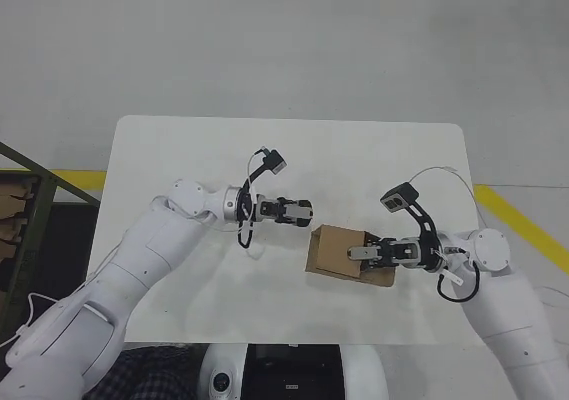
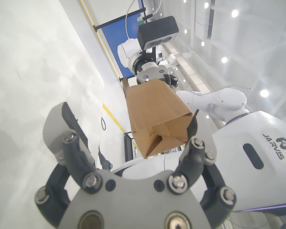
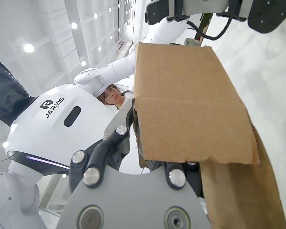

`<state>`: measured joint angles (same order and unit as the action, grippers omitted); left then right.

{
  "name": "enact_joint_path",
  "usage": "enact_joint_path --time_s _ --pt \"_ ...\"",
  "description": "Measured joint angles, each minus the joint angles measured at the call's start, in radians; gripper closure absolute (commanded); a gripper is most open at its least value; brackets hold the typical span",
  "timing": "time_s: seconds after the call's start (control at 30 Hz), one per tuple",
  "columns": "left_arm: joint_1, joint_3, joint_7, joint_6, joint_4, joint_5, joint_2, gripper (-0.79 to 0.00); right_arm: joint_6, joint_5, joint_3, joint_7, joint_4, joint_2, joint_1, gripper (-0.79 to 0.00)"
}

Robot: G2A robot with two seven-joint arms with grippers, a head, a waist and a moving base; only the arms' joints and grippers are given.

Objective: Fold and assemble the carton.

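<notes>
While the cardboard carton is clamped by the right gripper, the left gripper, jaws apart, is poised near it; flap-tucking is judged next.

Right end effector closed on a wall of the brown carton; one finger lies against the wall's edge, the other is hidden behind cardboard; the carton panel is creased across its middle, its near edge ragged, with a flap hanging beside it; left end effector past the carton's far edge, apart from it, black pads spread wide; white counter beneath.
</notes>
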<state>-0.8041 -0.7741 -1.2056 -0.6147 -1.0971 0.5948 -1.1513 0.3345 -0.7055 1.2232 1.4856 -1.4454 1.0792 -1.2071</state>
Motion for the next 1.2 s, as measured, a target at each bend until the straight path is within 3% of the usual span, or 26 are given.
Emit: enact_joint_path --time_s 0.47,0.7,1.0,1.2 --pt "-0.01 0.028 0.042 -0.043 -0.056 -0.082 0.03 -0.785 -0.032 -0.05 -0.037 0.032 0.102 0.009 0.089 0.0" --pt "-0.013 0.006 0.168 -0.169 -0.082 -0.057 0.041 -0.785 -0.051 -0.045 -0.054 0.051 0.11 0.007 0.106 0.0" --pt "-0.007 0.018 0.389 -0.388 -0.123 -0.215 0.075 -0.785 -0.051 -0.157 -0.134 0.05 0.135 -0.009 0.145 0.0" --pt "-0.003 -0.029 0.398 -0.398 -0.176 -0.296 0.089 -0.785 -0.07 -0.255 -0.195 0.05 0.148 -0.031 0.181 0.0"
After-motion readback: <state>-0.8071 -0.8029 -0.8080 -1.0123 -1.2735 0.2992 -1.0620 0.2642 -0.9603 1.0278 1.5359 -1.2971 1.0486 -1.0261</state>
